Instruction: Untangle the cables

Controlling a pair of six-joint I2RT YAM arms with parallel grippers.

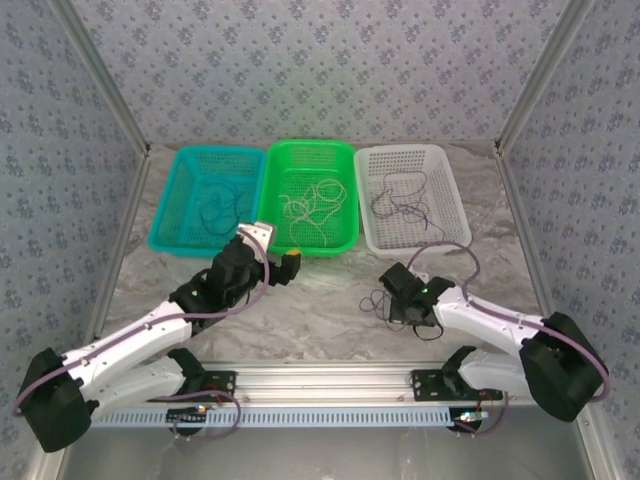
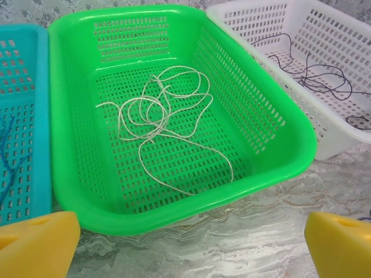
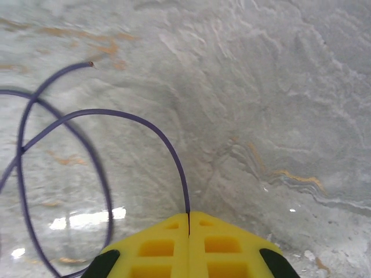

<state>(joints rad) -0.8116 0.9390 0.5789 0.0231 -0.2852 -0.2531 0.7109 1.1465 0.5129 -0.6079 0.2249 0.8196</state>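
Note:
A loose dark purple cable point(image 3: 104, 110) lies in loops on the marble table point(image 1: 330, 320), left of my right gripper point(image 1: 398, 300). In the right wrist view that gripper point(image 3: 188, 217) is shut on the cable, which runs out from between the yellow pads. A whitish cable point(image 2: 156, 116) is coiled in the green basket point(image 1: 340, 240). Thin dark cables point(image 1: 405, 200) lie in the white basket point(image 1: 455, 210), and a blue cable point(image 1: 215, 205) in the teal basket point(image 1: 165, 225). My left gripper point(image 2: 191, 243) hangs open and holds nothing, just before the green basket's near rim point(image 2: 191, 208).
The three baskets stand side by side along the back of the table. Patterned walls close in the back and both sides. The arm bases and a rail run along the near edge point(image 1: 320, 385).

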